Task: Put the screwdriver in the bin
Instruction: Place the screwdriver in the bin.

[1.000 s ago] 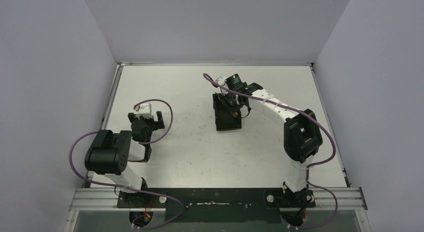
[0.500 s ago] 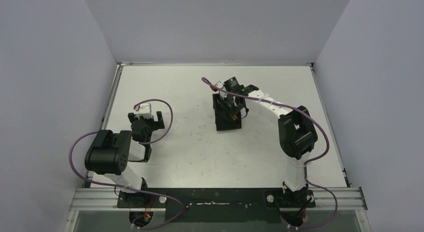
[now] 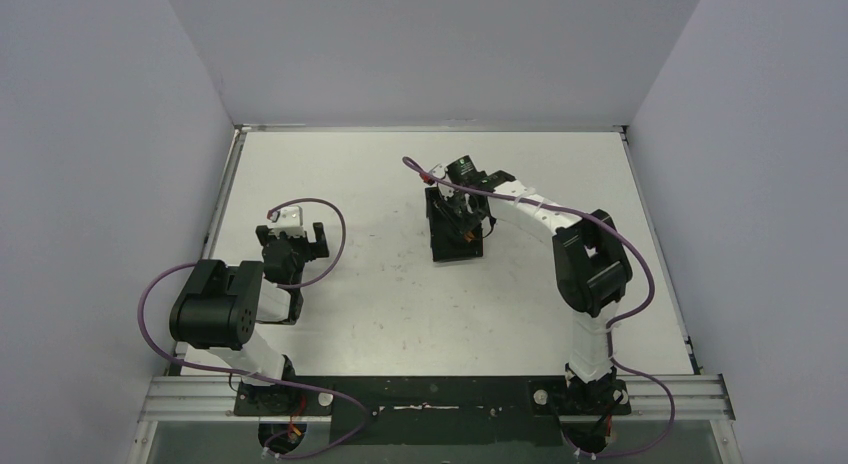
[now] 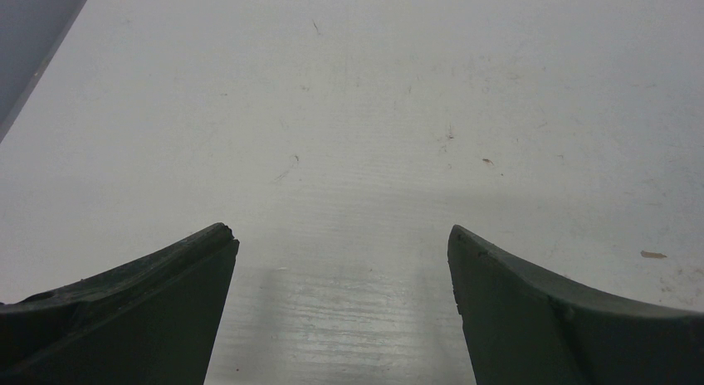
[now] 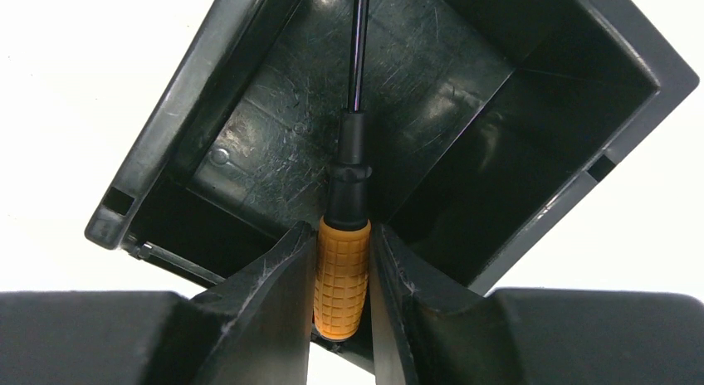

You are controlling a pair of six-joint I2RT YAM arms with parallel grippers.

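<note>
The right fingers (image 5: 274,310) are clamped on the orange handle of the screwdriver (image 5: 342,277). Its shaft points ahead into the open bin (image 5: 195,95), tip out of view. Held this way, I judge, letting go would drop it inside the walls. The left fingers (image 4: 149,319) stand apart over bare bench (image 4: 374,111), well away from the bin, taking no part.

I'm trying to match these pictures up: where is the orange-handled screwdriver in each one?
Top external: too small to pick out, under the right gripper at the bin.
Left wrist: not in it.
Right wrist: bottom centre, screwdriver gripped by its orange handle, shaft reaching into the bin.
Shared landmark: the black bin.
</note>
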